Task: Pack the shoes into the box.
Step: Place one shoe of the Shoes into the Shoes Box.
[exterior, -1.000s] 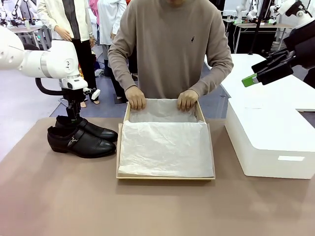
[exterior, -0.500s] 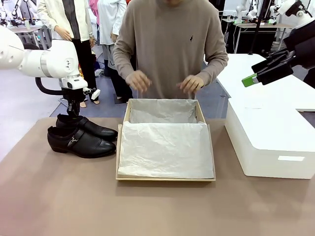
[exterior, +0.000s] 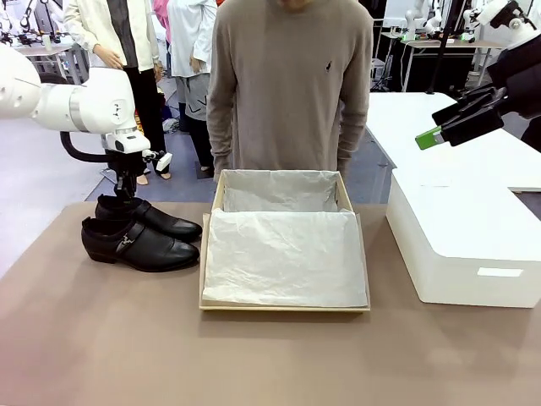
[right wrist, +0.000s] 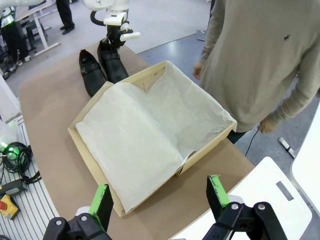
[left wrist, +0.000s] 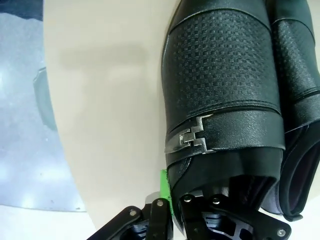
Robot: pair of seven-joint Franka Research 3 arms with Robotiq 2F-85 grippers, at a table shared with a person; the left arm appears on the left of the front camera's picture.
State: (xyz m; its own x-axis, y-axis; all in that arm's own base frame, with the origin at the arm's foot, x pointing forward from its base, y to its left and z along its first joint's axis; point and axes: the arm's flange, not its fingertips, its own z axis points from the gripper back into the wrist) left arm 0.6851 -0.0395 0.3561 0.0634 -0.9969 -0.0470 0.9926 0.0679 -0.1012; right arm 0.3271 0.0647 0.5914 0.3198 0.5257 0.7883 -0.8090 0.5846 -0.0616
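Two glossy black shoes lie side by side at the table's left, toes toward the box: the near shoe (exterior: 139, 244) and the far shoe (exterior: 161, 220). My left gripper (exterior: 127, 194) stands straight down on the far shoe's heel. In the left wrist view the gripper (left wrist: 175, 192) is shut on the heel collar of the buckled shoe (left wrist: 222, 85), with a green pad (left wrist: 164, 186) pressed on its outer side. The open brown box (exterior: 205, 254), lined with white tissue, sits mid-table. My right gripper (exterior: 435, 127) hangs open high at the right, above the white block.
A big white block (exterior: 461, 245) stands right of the box. A person (exterior: 287, 85) stands at the far edge behind the box, arms hanging down. Bare brown tabletop (exterior: 270, 355) stretches in front of the box and shoes.
The person's hands left the box's far wall and dropped to their sides. Both arms, the shoes and the box stayed put.
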